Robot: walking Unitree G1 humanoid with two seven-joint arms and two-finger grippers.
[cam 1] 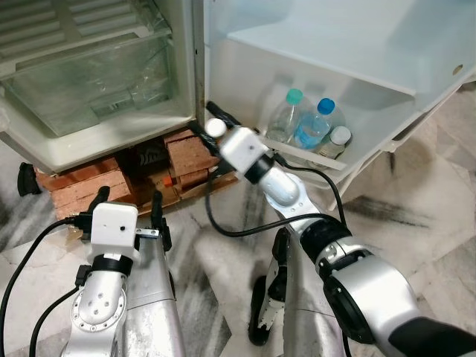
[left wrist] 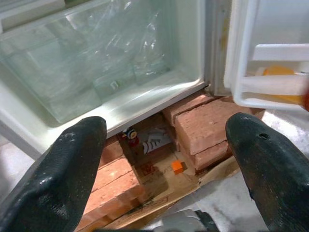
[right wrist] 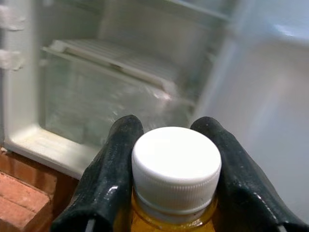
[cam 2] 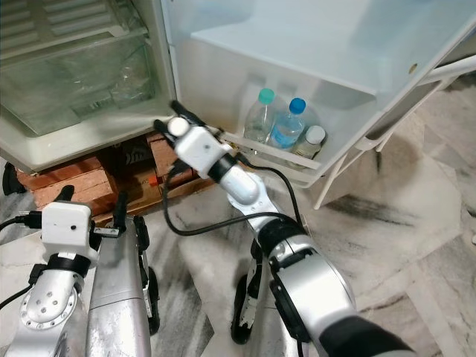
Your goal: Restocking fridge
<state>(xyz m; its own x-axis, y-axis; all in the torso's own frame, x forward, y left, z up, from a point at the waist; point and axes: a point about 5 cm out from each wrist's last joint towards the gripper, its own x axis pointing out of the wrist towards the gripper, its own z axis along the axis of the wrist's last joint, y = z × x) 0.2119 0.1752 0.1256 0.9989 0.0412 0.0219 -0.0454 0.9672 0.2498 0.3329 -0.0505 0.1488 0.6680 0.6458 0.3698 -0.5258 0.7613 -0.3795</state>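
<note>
right gripper (right wrist: 169,193) jaws clamp white-capped bottle (right wrist: 176,166) of yellow liquid beside door shelf (cam 1: 312,152) | three bottles (cam 1: 309,123) already there | left gripper (left wrist: 164,159) jaws wide, facing bricks (left wrist: 203,121) under fridge (cam 1: 97,89)

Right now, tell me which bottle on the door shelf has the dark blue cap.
The middle bottle of the three on the fridge door shelf. The bottle to its left has a teal cap, and the shorter bottle to its right has a white one.

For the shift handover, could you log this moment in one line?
right tool: shut on juice bottle | near door shelf | left tool: open, idle
</note>
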